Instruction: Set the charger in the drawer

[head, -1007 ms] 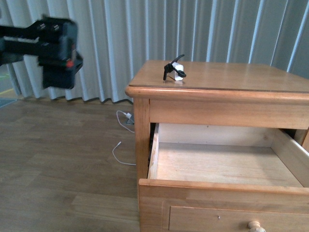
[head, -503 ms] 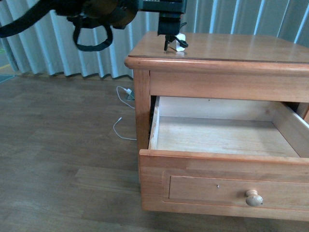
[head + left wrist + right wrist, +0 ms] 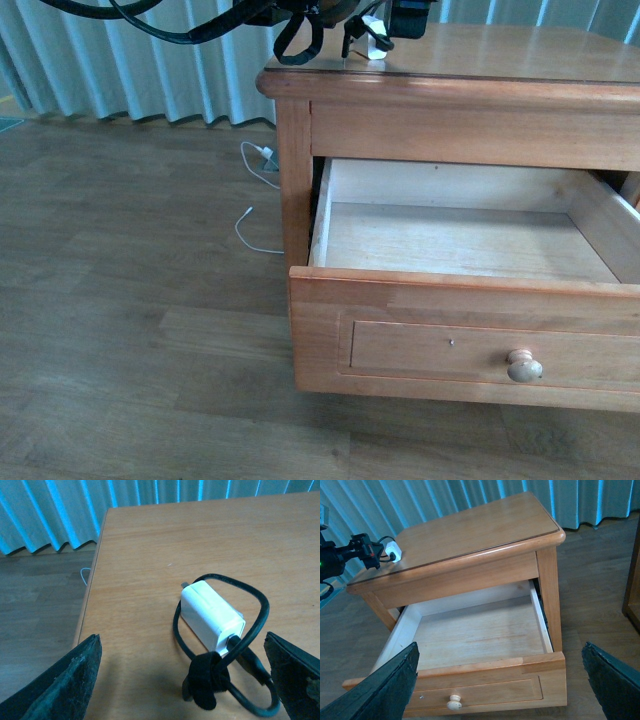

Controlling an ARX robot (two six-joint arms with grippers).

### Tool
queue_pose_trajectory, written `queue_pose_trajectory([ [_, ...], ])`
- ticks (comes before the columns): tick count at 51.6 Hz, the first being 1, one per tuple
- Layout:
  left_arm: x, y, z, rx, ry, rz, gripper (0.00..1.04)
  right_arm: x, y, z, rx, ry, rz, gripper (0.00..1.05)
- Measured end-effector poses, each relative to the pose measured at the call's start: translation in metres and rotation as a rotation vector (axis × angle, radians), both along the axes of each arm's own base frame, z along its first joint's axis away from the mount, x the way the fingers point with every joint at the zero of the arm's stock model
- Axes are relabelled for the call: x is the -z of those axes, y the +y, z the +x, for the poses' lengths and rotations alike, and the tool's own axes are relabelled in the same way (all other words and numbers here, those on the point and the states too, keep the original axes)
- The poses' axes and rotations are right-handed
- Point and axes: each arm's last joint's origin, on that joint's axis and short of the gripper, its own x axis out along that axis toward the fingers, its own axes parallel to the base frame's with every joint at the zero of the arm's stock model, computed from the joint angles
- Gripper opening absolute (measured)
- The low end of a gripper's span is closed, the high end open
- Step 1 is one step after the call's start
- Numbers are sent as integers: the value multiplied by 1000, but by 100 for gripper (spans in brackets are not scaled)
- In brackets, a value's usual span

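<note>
On the right of the room stands the nightstand [image 3: 450,110], its upper drawer [image 3: 460,340] pulled out. Both the left gripper [image 3: 182,639] and the right gripper [image 3: 500,647] are spread wide, the right one high above the drawer. Between the left gripper's jaws, the charger [image 3: 212,612] rests on the tabletop near its left edge.

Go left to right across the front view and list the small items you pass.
Thin white cable → charger → round knob. The open drawer spans too wide to place in the order.

Black left arm [image 3: 412,14], looped black cables [image 3: 195,37], scuffed dark fingers [image 3: 65,680].
</note>
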Motion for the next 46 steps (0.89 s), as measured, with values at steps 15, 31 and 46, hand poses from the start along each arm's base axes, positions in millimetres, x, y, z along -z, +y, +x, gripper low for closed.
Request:
queue_pose_trajectory([
  [15, 12, -8, 18, -12, 18, 8, 99, 0, 0, 0, 0, 0, 0, 97],
  [31, 23, -16, 32, -12, 34, 14, 99, 0, 0, 0, 0, 0, 0, 97],
  [46, 26, -20, 33, -14, 40, 18, 56, 0, 0, 0, 0, 0, 0, 97],
])
